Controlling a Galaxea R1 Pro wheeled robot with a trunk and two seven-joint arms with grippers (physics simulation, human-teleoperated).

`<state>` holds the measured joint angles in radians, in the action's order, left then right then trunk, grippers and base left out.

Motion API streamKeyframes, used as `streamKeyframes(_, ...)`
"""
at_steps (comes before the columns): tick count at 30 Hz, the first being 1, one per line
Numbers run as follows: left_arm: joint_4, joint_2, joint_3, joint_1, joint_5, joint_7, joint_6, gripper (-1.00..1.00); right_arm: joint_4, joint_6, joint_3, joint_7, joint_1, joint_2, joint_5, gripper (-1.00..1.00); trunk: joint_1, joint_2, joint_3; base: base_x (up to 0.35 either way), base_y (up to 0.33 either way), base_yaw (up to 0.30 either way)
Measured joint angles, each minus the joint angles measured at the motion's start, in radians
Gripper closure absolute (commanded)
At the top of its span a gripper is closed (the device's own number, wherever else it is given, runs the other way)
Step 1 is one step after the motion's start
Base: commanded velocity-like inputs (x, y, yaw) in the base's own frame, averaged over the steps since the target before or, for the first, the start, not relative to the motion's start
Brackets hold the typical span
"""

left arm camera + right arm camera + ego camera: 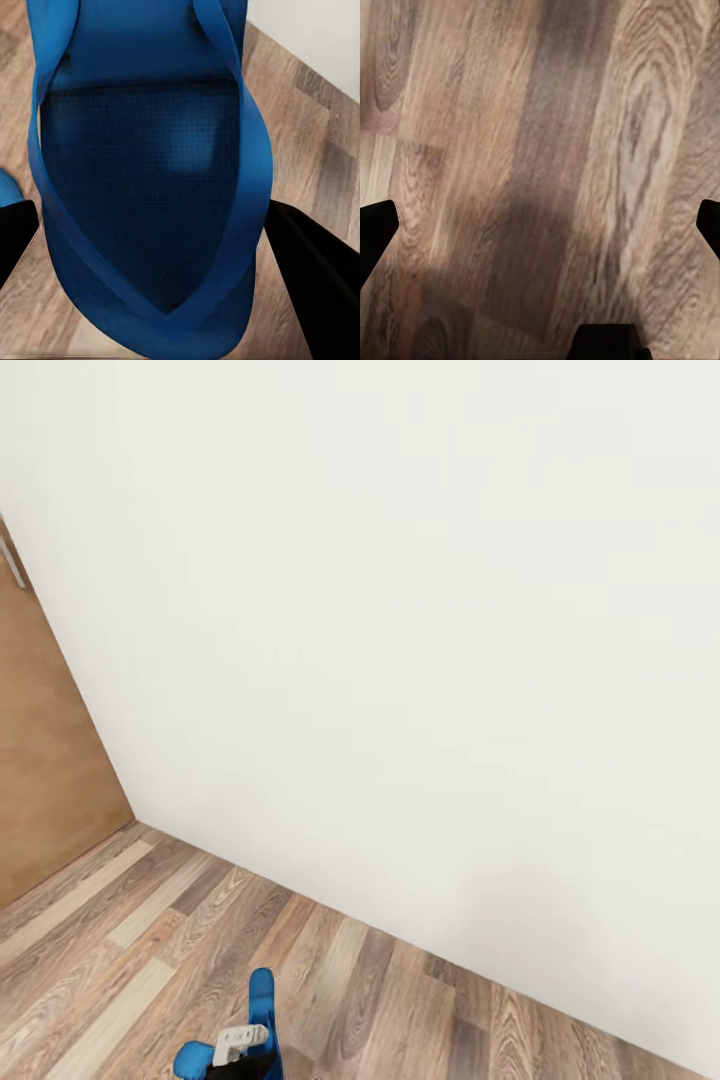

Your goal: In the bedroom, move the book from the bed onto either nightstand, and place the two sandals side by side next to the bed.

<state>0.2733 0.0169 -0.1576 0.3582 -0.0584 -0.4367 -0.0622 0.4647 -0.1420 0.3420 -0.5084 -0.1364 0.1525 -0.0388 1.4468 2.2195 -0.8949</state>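
A bright blue sandal [261, 995] sticks up at the bottom edge of the head view, held above the wood floor. My left gripper [240, 1048] is shut on it. In the left wrist view the sandal [150, 172] with its straps spans the space between the two black fingers [307, 277]. A further blue piece [190, 1058] shows beside the gripper; I cannot tell whether it belongs to the same sandal. My right gripper [540, 232] is open over bare floor, nothing between its fingers. The book, the bed and the nightstand are out of view.
A plain white wall [420, 640] stands close ahead, meeting the brown wood-plank floor [130, 950] in a diagonal line. A light brown wooden door [40, 760] with a metal handle stands at the left.
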Motion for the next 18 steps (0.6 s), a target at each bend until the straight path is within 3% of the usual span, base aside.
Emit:
streamKeyframes(6,0.0,0.0,0.0,0.0,0.0,0.0,0.0,1.0,0.0,0.0,0.0,0.0,0.0,0.0,0.0,-1.0,0.0,0.0,0.0,0.013,-0.008,0.285)
streamKeyframes(13,0.0,0.0,0.0,0.0,0.0,0.0,0.0,1.0,0.0,0.0,0.0,0.0,0.0,0.0,0.001,-1.0,0.0,0.0,0.0,0.193,-0.132,0.285)
streamKeyframes(18,0.0,0.0,0.0,0.0,0.0,0.0,0.0,1.0,0.0,0.0,0.0,0.0,0.0,0.0,0.001,-1.0,0.0,0.0,0.0,0.061,-0.034,0.285)
